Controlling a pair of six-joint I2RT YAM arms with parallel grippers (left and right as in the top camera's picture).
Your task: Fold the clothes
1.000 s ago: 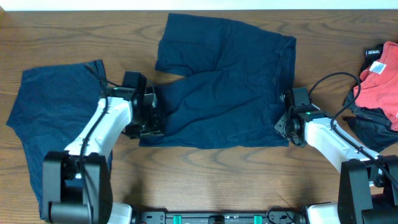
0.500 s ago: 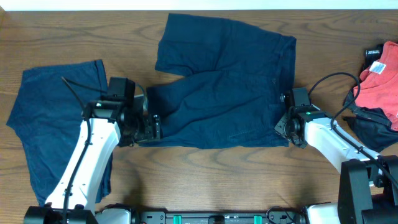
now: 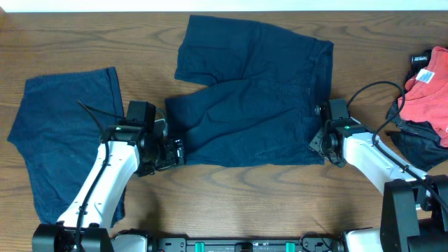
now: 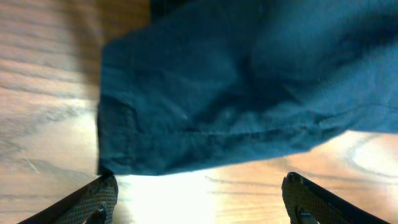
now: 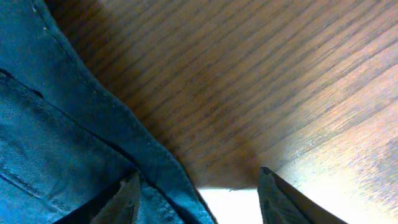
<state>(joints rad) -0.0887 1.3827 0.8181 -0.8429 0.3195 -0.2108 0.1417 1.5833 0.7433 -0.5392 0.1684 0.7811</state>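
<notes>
The clothes include two navy garments. A pair of shorts (image 3: 252, 98) lies spread at the table's middle, its lower leg folded across toward the left. A second navy piece (image 3: 63, 133) lies flat at the left. My left gripper (image 3: 176, 152) sits at the shorts' lower left hem, open. In the left wrist view the hem (image 4: 186, 143) lies just beyond my left gripper (image 4: 199, 196), with bare wood between the fingers. My right gripper (image 3: 317, 140) is at the waistband. Its jaws (image 5: 199, 199) stand apart, with the waistband edge (image 5: 124, 134) running in beside the left finger.
A red garment (image 3: 430, 84) and a dark one (image 3: 420, 140) are piled at the right edge, with a black cable looping over the right arm. Bare wood table (image 3: 238, 203) runs along the front between the two arms.
My left gripper has opened wider and slid a little toward the front along the shorts' left hem, which now lies loose. The right arm has stayed put, its jaws spreading.
</notes>
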